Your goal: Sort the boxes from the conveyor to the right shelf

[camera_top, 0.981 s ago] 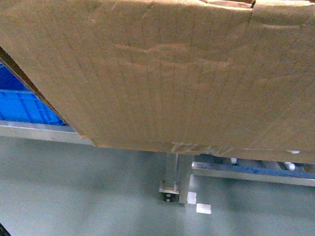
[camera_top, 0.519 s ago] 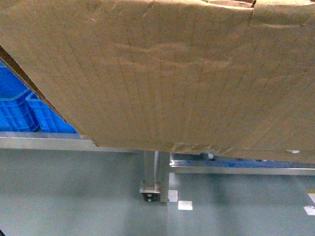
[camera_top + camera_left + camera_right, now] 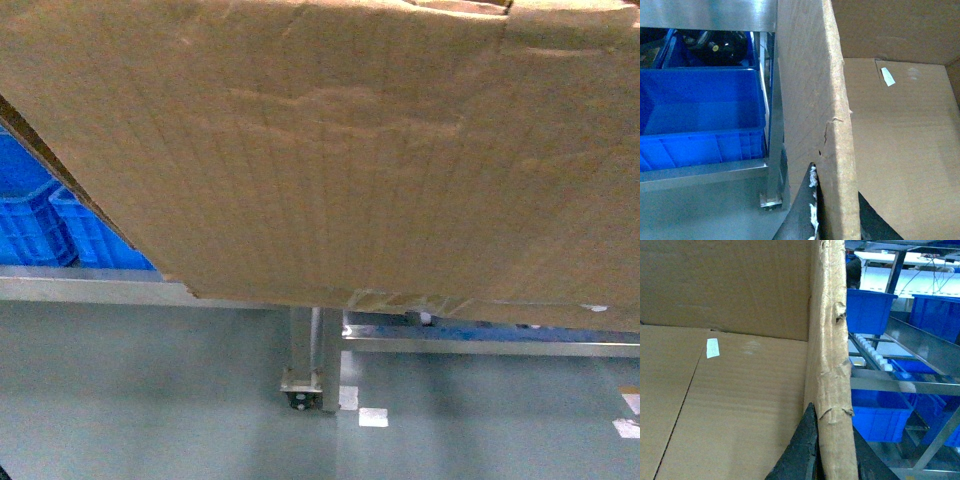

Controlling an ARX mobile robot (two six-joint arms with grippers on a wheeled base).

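Held up off the floor, large brown cardboard box (image 3: 330,150), filling most of the head view, with its creased outer wall facing the camera and a strip of clear tape at the lower edge. Below it, grey-green floor (image 3: 150,400) and a steel leg of the right shelf (image 3: 315,350) on a castor, with a horizontal steel rail running to the right. At the left edge of the head view, blue crates (image 3: 50,225) sitting on a steel rail.

Left claw (image 3: 832,210) closed on the box's left wall: one dark finger (image 3: 805,210) on the outside, with white scuffs on it, the other on the inside, ragged top edge of the wall between them. Beside that wall, a blue crate (image 3: 700,115) inside the steel frame.

Right claw (image 3: 832,450) closed on the box's right wall in the same manner, one dark finger (image 3: 802,450) inside the box, the other outside, torn edge pinched between. On the inner floor, a small white sticker (image 3: 713,348). Beyond the right wall, a lane of small white rollers (image 3: 872,352) on the shelf, and more blue crates (image 3: 870,310) above and below.
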